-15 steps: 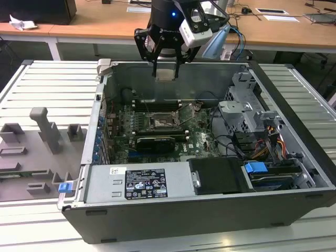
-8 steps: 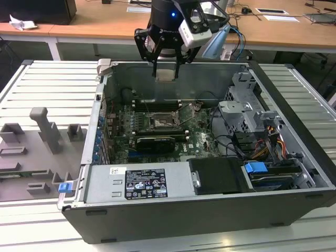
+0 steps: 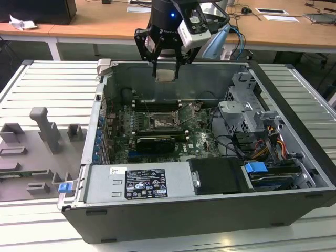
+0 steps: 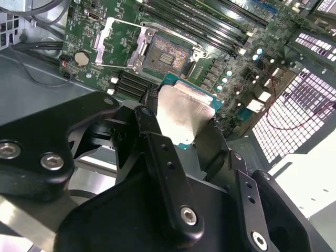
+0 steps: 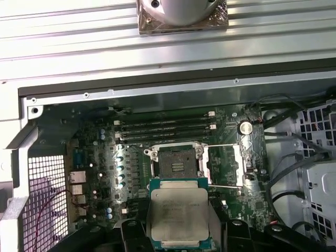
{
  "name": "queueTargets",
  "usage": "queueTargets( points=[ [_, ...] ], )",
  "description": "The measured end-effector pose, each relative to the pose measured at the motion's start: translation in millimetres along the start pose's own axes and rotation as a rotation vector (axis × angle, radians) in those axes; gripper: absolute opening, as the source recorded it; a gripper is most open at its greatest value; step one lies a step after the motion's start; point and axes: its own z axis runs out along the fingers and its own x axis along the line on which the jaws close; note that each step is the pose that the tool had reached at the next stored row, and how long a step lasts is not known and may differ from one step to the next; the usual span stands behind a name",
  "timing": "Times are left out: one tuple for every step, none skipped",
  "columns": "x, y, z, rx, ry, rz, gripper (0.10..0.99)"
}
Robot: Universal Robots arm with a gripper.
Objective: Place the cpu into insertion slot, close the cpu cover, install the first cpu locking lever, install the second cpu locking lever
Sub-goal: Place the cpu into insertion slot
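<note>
My gripper (image 3: 166, 67) hangs over the open computer case and is shut on the cpu (image 3: 166, 75), a flat square chip with a pale metal top. Both wrist views show the cpu (image 4: 184, 113) (image 5: 178, 212) clamped between the black fingers (image 4: 151, 118). The insertion slot (image 3: 159, 122) (image 4: 168, 55) (image 5: 176, 164) lies open and bare on the green board, below and ahead of the chip. The cpu cover (image 5: 226, 164) (image 4: 119, 44) is swung open beside the slot, towards the exterior view's right. Two thin wire levers (image 5: 223, 146) stand released along it.
Long black memory slots (image 5: 165, 128) run behind the socket. A grey drive cage (image 3: 247, 113) and cables (image 3: 273, 139) stand at the exterior view's right, and a power supply (image 3: 144, 184) at the front. A grey fixture plate (image 3: 37, 152) lies left of the case.
</note>
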Motion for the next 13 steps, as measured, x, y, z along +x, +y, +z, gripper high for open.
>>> queueTargets(
  points=[
    [0.0, 0.0, 0.1, 0.0, -0.0002, 0.002, 0.529],
    [0.0, 0.0, 0.1, 0.0, -0.0007, 0.007, 0.529],
    [0.0, 0.0, 0.2, 0.0, -0.0012, 0.013, 0.529],
    [0.0, 0.0, 0.4, 0.0, -0.0016, 0.018, 0.529],
    [0.0, 0.0, 0.5, 0.0, -0.0021, 0.023, 0.529],
    [0.0, 0.0, 0.5, 0.0, -0.0023, 0.026, 0.529],
    [0.0, -0.1, 0.6, -0.001, -0.0026, 0.028, 0.529],
    [0.0, -0.1, 0.7, -0.001, -0.003, 0.033, 0.529],
    [0.0, -0.1, 0.8, -0.001, -0.0034, 0.037, 0.529],
    [0.0, -0.1, 0.9, -0.001, -0.0036, 0.04, 0.529],
    [0.0, -0.1, 0.9, -0.001, -0.0039, 0.043, 0.529],
    [0.0, -0.1, 1.1, -0.001, -0.0045, 0.049, 0.529],
    [0.0, -0.1, 1.2, -0.001, -0.005, 0.055, 0.529]
  ],
)
